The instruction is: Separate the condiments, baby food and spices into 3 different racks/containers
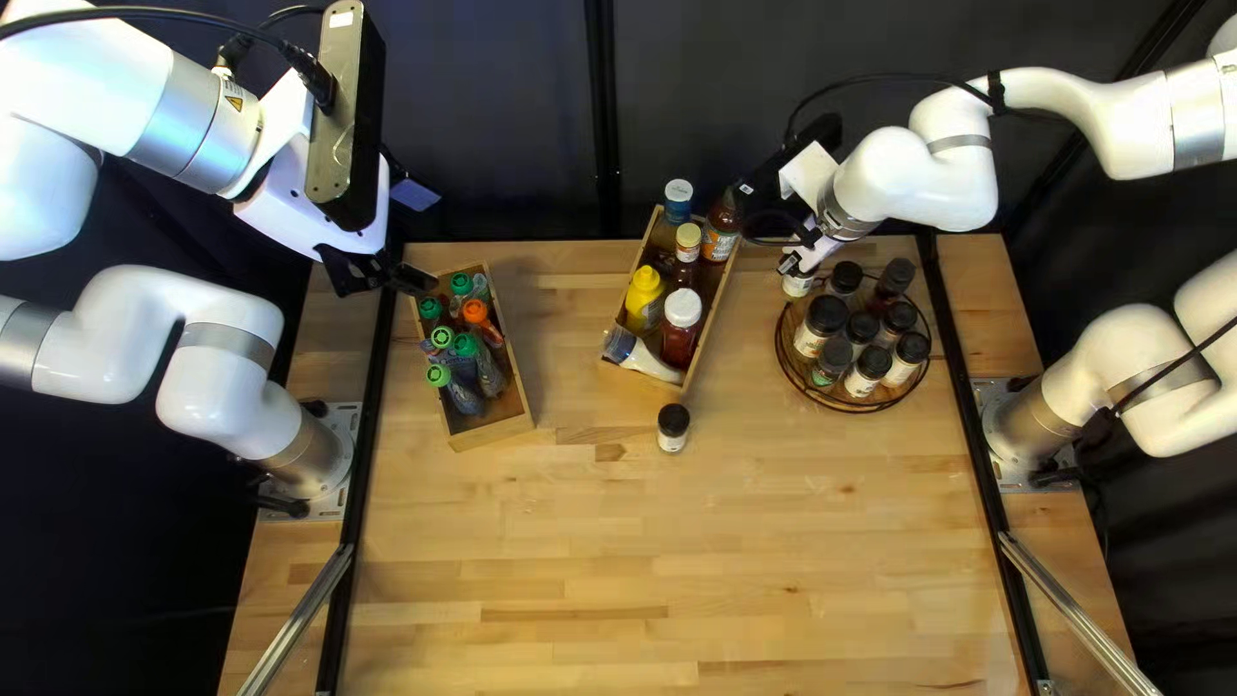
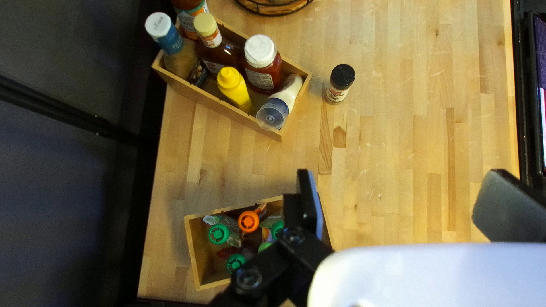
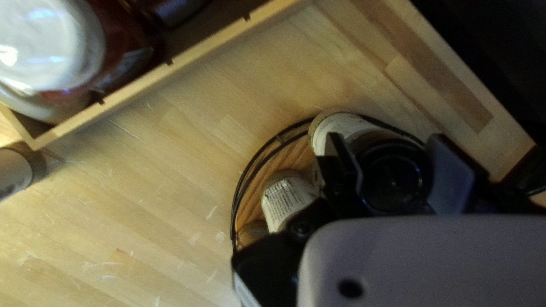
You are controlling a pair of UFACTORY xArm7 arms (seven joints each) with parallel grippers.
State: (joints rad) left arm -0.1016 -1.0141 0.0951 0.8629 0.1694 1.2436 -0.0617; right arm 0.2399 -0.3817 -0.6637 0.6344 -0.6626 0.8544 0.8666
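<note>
Glare blots the white lid [image 3: 45,48]; the curtain [image 1: 722,90] seems dim.

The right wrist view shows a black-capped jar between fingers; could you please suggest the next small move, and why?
Perhaps settle the black-capped jar into the round rack among similar jars: the right end effector grips its cap at the rack's rim.

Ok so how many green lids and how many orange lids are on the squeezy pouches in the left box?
Green lids: 5
Orange lid: 1
Total: 6 lids showing
</note>
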